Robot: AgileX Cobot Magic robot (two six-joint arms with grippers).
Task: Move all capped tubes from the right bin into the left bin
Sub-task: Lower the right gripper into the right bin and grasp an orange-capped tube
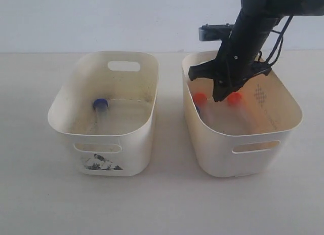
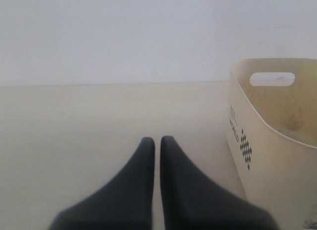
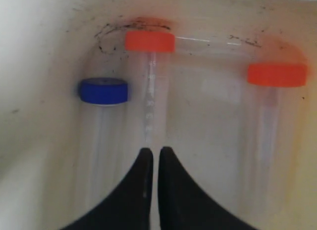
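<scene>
In the exterior view the right bin (image 1: 243,156) holds two orange-capped tubes (image 1: 200,99) (image 1: 234,98) and a blue-capped tube (image 1: 197,109) that barely shows behind the rim. My right gripper (image 1: 218,95) hangs inside this bin between the orange caps. In the right wrist view its fingers (image 3: 152,151) are shut with nothing between them, over the clear body of one orange-capped tube (image 3: 149,41). The blue-capped tube (image 3: 104,90) and the other orange-capped tube (image 3: 277,75) lie either side. The left bin (image 1: 109,144) holds one blue-capped tube (image 1: 100,104). My left gripper (image 2: 154,140) is shut and empty.
The left wrist view shows bare table and the left bin's side wall (image 2: 267,141) with a printed diamond of dots beside the gripper. A pale wall runs behind the table. A narrow strip of table separates the two bins (image 1: 169,139).
</scene>
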